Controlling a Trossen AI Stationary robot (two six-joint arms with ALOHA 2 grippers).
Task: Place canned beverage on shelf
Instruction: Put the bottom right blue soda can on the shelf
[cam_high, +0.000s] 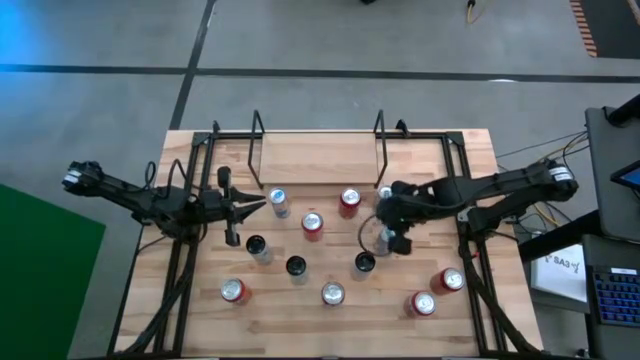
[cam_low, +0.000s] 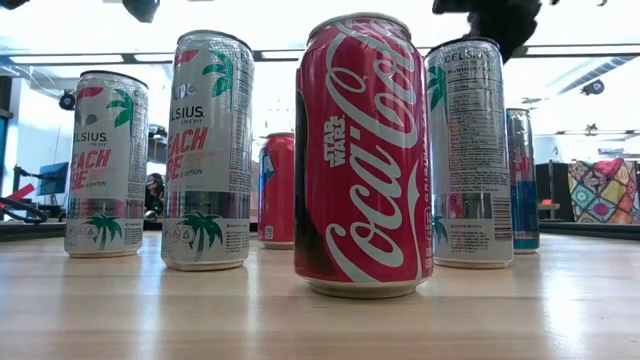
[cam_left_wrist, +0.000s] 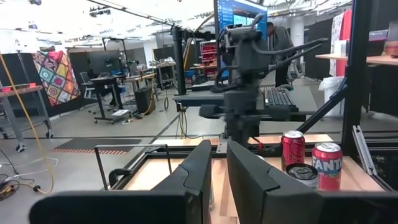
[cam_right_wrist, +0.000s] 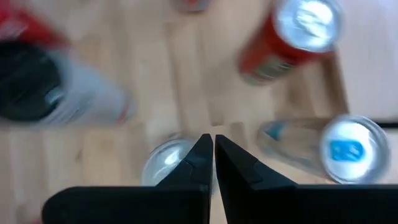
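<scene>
My right gripper (cam_high: 388, 240) hangs over the middle of the table (cam_high: 300, 335), pointing down at a tilt, and in the right wrist view its fingers (cam_right_wrist: 200, 157) are pressed together with only a hairline between the tips, pinching nothing. Directly beneath them sits a silver-topped can (cam_right_wrist: 163, 167), standing upright; its lid shows just under my fingertips, partly hidden by them. In the high view the same can (cam_high: 381, 238) seems to be the pale one right at my gripper, though my arm covers most of it, so I can't be sure which label it wears.

A can like this is stiff in the wall only if full; empty, it would dent under a hard pinch. It is smooth and slippery (painted metal, perhaps damp), tall and easy to tip. I judge the best hold is across the body, a little above the middle, with the fingers spread wider than the can first.

The shelf (cam_high: 318, 158) lies at the table's far edge, well apart from this can, with other cans (cam_high: 349, 202) standing between. My left gripper (cam_high: 248, 207) waits over the table's left side, fingers slightly parted and holding nothing.
</scene>
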